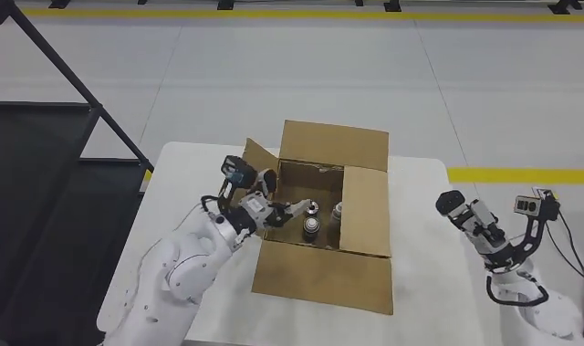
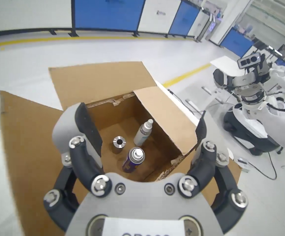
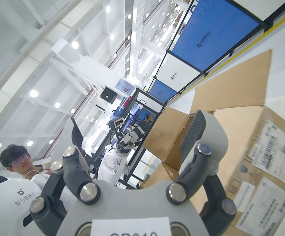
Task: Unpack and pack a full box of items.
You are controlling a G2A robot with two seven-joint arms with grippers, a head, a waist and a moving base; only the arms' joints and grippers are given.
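Spread open and empty, my left gripper (image 2: 142,116) hovers over the box (image 2: 98,74), where a purple can (image 2: 133,159), white bottle (image 2: 143,133) and metal cylinder (image 2: 119,144) stand. Unpacking, I judge: next, reach across to the box's right flap. Right gripper (image 3: 136,121) hangs open beside the box.

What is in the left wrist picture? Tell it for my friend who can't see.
The left gripper hangs open over an open cardboard box. Inside the box are a white spray bottle, a purple can and a silver metal cylinder.
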